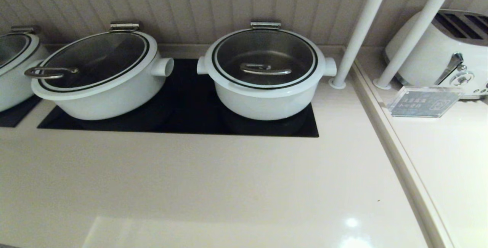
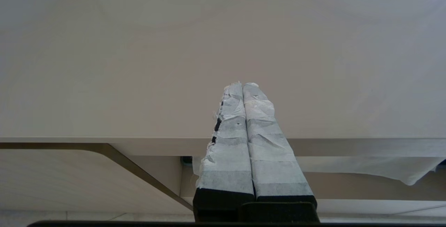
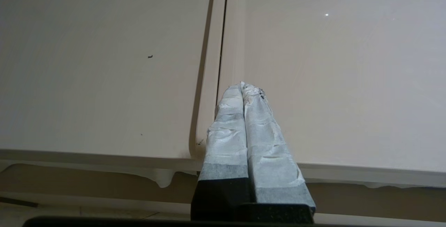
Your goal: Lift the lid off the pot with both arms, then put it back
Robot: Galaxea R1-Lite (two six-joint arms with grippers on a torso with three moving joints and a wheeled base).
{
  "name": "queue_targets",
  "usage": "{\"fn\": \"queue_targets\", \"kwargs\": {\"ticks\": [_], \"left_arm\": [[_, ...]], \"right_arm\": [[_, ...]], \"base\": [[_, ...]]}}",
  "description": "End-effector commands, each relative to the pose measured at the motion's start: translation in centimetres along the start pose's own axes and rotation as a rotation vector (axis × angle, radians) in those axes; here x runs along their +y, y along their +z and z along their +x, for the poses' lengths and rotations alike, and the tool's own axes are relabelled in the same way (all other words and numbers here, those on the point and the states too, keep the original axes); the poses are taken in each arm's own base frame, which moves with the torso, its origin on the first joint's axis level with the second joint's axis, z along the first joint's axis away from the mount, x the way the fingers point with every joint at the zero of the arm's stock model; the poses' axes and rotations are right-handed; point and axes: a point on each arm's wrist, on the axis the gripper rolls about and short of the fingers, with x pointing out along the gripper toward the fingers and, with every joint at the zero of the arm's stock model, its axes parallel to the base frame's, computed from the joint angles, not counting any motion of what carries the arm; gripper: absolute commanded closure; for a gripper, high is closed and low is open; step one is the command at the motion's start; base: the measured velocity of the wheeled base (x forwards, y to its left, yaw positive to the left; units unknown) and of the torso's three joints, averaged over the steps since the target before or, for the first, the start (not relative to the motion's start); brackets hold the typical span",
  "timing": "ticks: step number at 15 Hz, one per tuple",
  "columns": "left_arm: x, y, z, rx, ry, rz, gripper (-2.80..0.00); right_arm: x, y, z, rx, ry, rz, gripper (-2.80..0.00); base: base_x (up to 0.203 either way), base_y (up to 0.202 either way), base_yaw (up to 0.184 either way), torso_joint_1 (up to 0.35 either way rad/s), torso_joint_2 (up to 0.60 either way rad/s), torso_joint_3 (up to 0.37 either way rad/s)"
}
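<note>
We're looking at the lid, seated flat on the pot, which is sitting on the black cooktop panel toward the back of the surface, right of the wider pot. Neither arm is showing in head view.

Left claw: clenched, taped fingers pressed together, gripping nothing, hovering over the surface near its front edge. Right claw: same, clenched and empty, over the seam btw the two countertop slabs, well apart from the pot.

Handling, our read: glass + thin dark rim, so prob heavyish, rigid, fragile. Bar handle is steel, likely slick, and the tape on the pads should be helping w/ grip. Best hold looks like the bar handle, one claw at each end to keep it level. Hinge at the back suggests the lid is pivoting up rather than lifting free, so we're expecting an arc, not a straight pull. Set-down needs to be gentle, glass on rim.
</note>
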Motion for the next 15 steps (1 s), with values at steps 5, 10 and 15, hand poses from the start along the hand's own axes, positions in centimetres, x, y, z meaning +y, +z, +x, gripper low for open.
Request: {"fn": "queue_targets", "kwargs": {"ticks": [5,10,15], "left_arm": [[0.0,0.0,0.0,-0.001,0.0,0.0,0.0],[0.0,0.0,0.0,-0.001,0.0,0.0,0.0],[0.0,0.0,0.0,-0.001,0.001,0.0,0.0]], "right_arm": [[0.0,0.01,0.01,0.001,0.001,-0.008,0.0],[0.0,0.01,0.01,0.001,0.001,-0.02,0.0],[0.0,0.02,0.01,0.001,-0.001,0.0,0.0]], "base": [[0.0,0.0,0.0,0.0,0.0,0.0],[0.0,0.0,0.0,0.0,0.0,0.0],[0.0,0.0,0.0,0.0,0.0,0.0]]}}
